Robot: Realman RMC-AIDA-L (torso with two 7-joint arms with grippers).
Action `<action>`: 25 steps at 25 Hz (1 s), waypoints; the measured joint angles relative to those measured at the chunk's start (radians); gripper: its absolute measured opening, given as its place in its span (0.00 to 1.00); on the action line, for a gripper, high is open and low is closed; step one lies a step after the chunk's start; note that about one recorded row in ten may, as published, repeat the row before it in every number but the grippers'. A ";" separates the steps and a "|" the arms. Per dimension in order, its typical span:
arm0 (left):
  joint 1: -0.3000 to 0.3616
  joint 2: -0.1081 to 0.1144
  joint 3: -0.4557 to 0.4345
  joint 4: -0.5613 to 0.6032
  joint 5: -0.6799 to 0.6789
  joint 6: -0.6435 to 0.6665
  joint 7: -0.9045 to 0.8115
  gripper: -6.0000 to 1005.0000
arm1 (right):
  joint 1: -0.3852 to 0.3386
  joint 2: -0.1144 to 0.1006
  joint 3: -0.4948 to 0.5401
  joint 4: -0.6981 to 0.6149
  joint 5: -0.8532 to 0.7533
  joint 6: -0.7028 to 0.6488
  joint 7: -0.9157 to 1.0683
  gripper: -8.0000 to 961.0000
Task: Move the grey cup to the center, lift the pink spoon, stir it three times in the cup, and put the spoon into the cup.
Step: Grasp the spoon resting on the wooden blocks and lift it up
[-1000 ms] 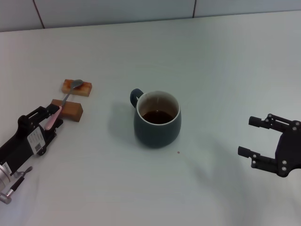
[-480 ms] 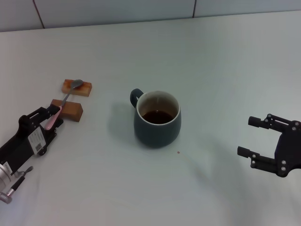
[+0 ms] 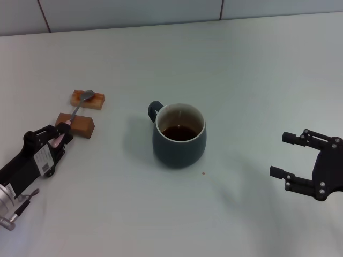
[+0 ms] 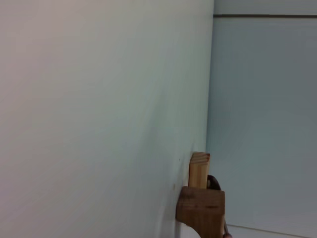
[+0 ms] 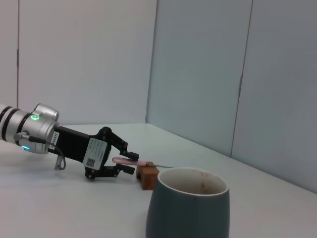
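The grey cup (image 3: pixel 179 140) stands mid-table with dark liquid inside and its handle toward the far left; it also shows in the right wrist view (image 5: pixel 188 210). The pink spoon (image 3: pixel 79 106) lies across two brown blocks, with its metal bowl on the far block and its pink handle end reaching toward me. My left gripper (image 3: pixel 60 135) is low at the table's left, closed on the handle end; the right wrist view (image 5: pixel 131 161) shows the same. My right gripper (image 3: pixel 280 155) is open and empty, hovering well right of the cup.
Two small brown blocks (image 3: pixel 87 99) (image 3: pixel 76 125) carry the spoon left of the cup; they also show close up in the left wrist view (image 4: pixel 200 210). A tiled wall (image 3: pixel 134 10) runs along the table's far edge. A small dark speck (image 3: pixel 203 173) lies in front of the cup.
My left gripper has closed on the spoon handle. The spoon, the cup and my right gripper have not moved.
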 joint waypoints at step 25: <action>-0.004 -0.002 -0.007 -0.007 -0.006 -0.001 0.066 0.16 | 0.000 0.000 -0.005 0.001 0.000 0.005 0.012 0.78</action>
